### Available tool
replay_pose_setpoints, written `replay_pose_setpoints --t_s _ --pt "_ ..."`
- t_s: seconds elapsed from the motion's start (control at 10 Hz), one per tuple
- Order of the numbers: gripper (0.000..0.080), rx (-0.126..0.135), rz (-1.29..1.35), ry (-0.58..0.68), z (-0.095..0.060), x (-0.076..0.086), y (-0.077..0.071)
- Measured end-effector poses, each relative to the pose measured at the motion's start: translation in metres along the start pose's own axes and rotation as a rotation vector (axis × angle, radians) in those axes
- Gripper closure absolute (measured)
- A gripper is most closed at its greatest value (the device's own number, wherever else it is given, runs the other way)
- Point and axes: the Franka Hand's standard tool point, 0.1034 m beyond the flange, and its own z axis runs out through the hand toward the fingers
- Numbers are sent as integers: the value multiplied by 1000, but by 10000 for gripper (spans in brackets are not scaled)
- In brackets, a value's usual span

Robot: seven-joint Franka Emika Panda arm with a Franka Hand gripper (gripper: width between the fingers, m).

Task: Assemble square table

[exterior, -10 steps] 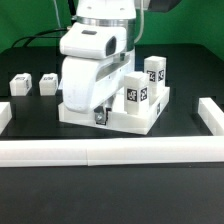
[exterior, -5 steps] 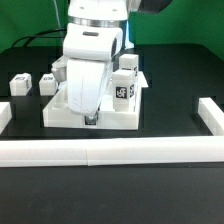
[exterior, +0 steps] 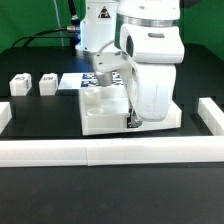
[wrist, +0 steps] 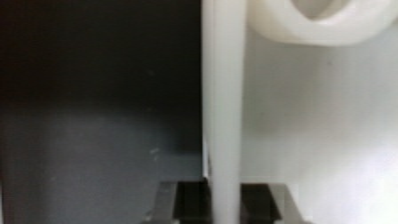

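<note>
Pincer [exterior: 133, 121]: clamped on front edge of tabletop [exterior: 103, 118].
Front rail [exterior: 110, 152]: near that edge, table [exterior: 40, 118] strip between.
Nearest loose leg [exterior: 47, 82]: well apart, exterior view's left of tabletop.

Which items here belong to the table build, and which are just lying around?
Job: tabletop, edge gripped by the gripper; loose legs and.
Lying about: marker board; border rails.

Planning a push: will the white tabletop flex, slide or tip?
The tabletop looks thick and solid, so probably stiff. Lying flat on the black table, it likely slides rather than tips. Pinched at one edge by the gripper, it may pivot.
</note>
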Motion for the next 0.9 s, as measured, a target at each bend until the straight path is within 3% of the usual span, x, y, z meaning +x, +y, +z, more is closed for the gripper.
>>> replay_pose_setpoints --t_s 0.4,0.5,0.7,0.8,0.9 --pt "739 9 -243 -38 3 -11 -3" --pt "739 10 -271 -44 3 -7 -4" --pt "739 -1 -447 -40 -1 33 -2" --pt "739 -6 -520 -31 -2 40 -1" --pt "739 -9 -605 -28 -4 35 0"
